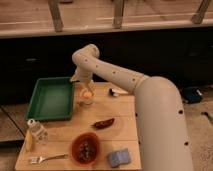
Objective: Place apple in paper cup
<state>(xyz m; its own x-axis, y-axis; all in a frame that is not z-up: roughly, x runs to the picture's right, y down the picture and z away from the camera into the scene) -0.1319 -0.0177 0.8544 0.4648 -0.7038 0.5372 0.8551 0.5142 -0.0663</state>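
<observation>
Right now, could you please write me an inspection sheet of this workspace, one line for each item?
Surface: light wooden table, mostly in view.
Job's things: yellowish round apple sits at the mouth of the pale paper cup.
Clutter: green plastic tray; dark red pepper-like item; orange bowl; blue sponge; metal fork; small white shaker.
Grippers: tool just above the cup, beside the tray.
Cables: thin dark one on the floor at lower left.
Surroundings: dark cabinet front and railing behind the table.
</observation>
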